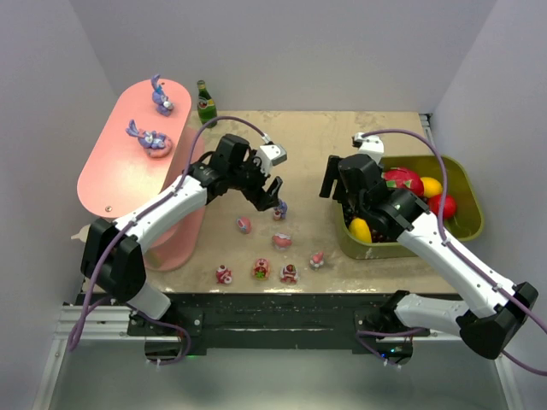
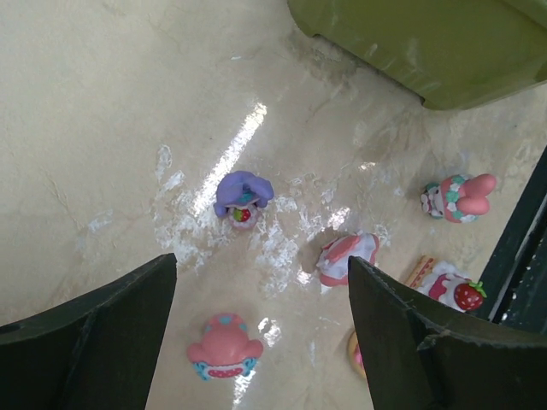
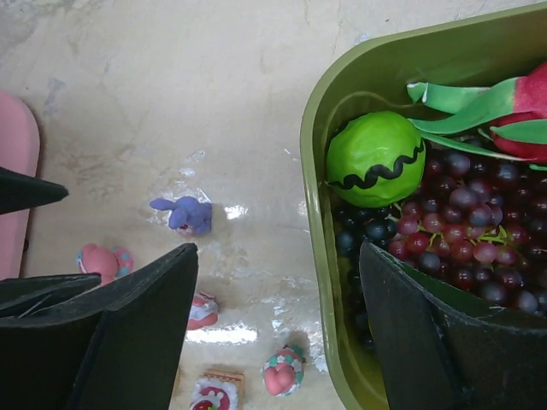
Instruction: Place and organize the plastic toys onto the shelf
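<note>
The salmon-pink shelf (image 1: 120,175) stands at the far left, with two purple toys (image 1: 162,98) (image 1: 149,138) on its top tier. Several small toys lie on the table: a purple bunny (image 1: 280,209) (image 2: 242,198) (image 3: 184,213), a pink one (image 1: 244,225) (image 2: 225,346), a pink-white one (image 1: 282,241) (image 2: 348,256), an eared pink one (image 1: 317,259) (image 2: 459,198) and three in a front row (image 1: 261,270). My left gripper (image 1: 267,195) (image 2: 261,265) is open and empty, hovering well above the table beside the purple bunny. My right gripper (image 1: 342,205) (image 3: 279,252) is open and empty, straddling the green tub's left rim.
The olive-green tub (image 1: 466,184) (image 3: 316,171) at right holds grapes (image 3: 461,222), a green ball (image 3: 376,158), dragon fruit (image 1: 402,181) and other fruit. A green bottle (image 1: 205,102) stands behind the shelf. The table's front edge runs just below the toy row.
</note>
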{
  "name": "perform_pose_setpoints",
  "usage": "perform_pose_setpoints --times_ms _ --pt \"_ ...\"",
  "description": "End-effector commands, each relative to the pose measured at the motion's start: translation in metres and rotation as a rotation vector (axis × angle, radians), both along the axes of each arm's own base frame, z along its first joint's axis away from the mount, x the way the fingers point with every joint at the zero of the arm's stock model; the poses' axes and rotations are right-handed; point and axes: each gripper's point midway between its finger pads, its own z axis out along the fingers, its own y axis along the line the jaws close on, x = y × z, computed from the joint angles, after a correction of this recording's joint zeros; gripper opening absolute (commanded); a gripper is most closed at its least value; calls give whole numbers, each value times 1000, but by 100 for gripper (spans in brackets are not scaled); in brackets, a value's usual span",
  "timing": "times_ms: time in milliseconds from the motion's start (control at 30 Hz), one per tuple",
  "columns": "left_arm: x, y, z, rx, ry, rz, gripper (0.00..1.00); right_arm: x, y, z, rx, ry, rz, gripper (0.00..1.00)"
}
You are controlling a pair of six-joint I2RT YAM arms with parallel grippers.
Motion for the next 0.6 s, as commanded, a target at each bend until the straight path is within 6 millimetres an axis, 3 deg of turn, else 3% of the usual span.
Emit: perform_pose_setpoints --times_ms 0,233,367,567 --pt "18 -17 13 -56 -180 -124 85 -2 -5 16 49 -21 -25 80" --pt "27 -26 -15 -39 -179 -180 84 -3 -4 22 71 -40 -12 80" --pt "28 -34 -27 -43 -132 -208 73 -2 -5 27 65 -51 -13 80" --pt "24 -40 -46 -42 -75 -262 70 1 -8 28 50 -55 -20 80"
